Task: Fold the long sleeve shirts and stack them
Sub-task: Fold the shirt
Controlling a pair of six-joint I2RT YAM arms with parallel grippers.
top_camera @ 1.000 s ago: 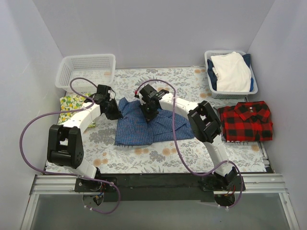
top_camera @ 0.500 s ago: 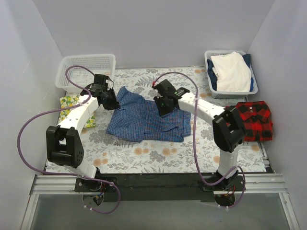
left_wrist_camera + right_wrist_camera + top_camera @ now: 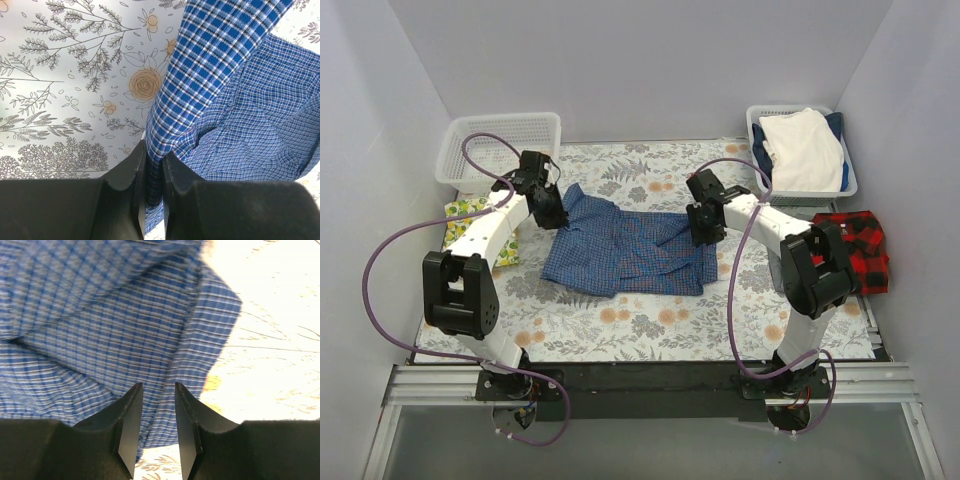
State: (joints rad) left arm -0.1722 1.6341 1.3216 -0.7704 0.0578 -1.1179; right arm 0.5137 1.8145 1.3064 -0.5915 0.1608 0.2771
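- Blue checked shirt (image 3: 625,250) lies spread and rumpled mid-table on the floral cover (image 3: 650,320); all places below are given relative to it.
- Left gripper (image 3: 552,215) sits at the shirt's left rear corner. Wrist view: fingers (image 3: 127,175) nearly closed, pinching a raised fold of the shirt's edge (image 3: 210,65) between them; the cloth runs up and away from the tips.
- Right gripper (image 3: 702,228) sits over the shirt's right edge. Wrist view, blurred: fingers (image 3: 131,405) stand a narrow gap apart, the shirt (image 3: 100,330) flat beneath them, with no cloth seen clamped.
- Red-and-black plaid shirt (image 3: 868,248) lies folded well to the right of the blue one, partly hidden by the right arm.
- Lemon-print cloth (image 3: 468,213) lies just left of the blue shirt.
- Basket with white garment (image 3: 802,150) stands to its right rear.
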